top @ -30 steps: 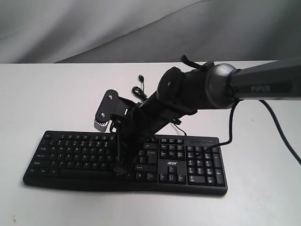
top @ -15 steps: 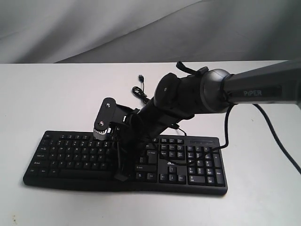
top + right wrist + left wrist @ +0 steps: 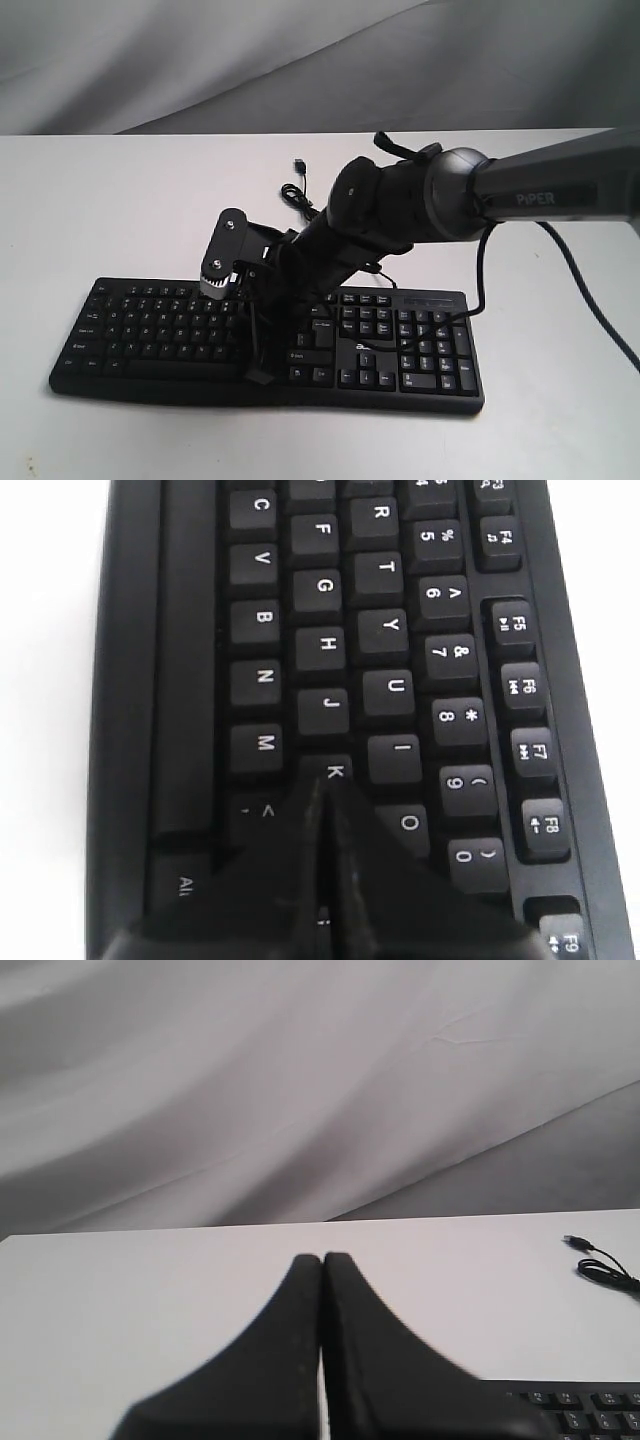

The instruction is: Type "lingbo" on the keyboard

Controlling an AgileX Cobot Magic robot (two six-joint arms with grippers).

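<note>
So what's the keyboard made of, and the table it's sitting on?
The keyboard looks like matte black plastic: dull sheen, moulded keys, white printed letters. The table is smooth, white and dull, maybe laminate or painted board; I can't tell which.

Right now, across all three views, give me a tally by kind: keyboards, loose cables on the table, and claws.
Keyboard: 1
USB cable: 1
Claws: 2, the left claw and the right claw, both closed
Total: 4
</note>
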